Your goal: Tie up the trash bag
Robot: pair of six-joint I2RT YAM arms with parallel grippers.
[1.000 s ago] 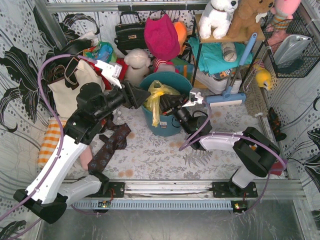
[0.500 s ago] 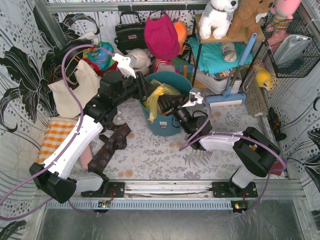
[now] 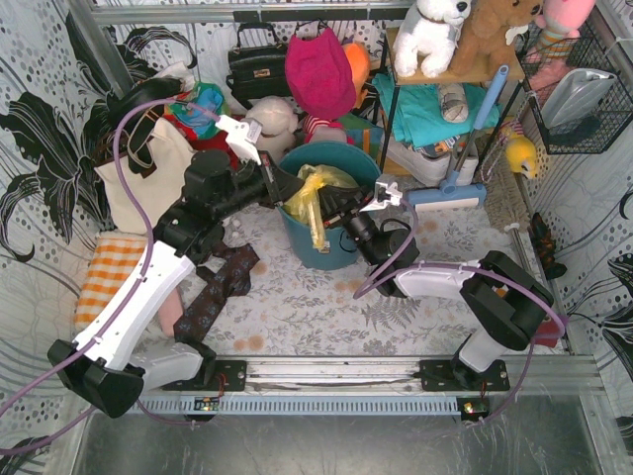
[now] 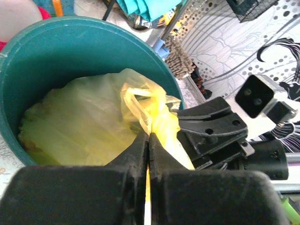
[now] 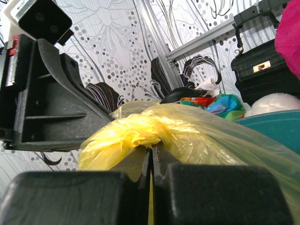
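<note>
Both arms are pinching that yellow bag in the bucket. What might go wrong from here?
The thin trash bag could tear, since the left end effector and right end effector are both shut on it. They sit nearly touching, so they might bump. Pulling may tip the teal bucket.

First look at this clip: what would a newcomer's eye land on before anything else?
The yellow bag, bunched up out of the teal bucket at the middle of the table, catches the eye first. The left pincer and right pincer meet over it from either side, each shut on a twist of its plastic. Behind, along the back wall, sits a clutter of plush toys and a black handbag.
</note>
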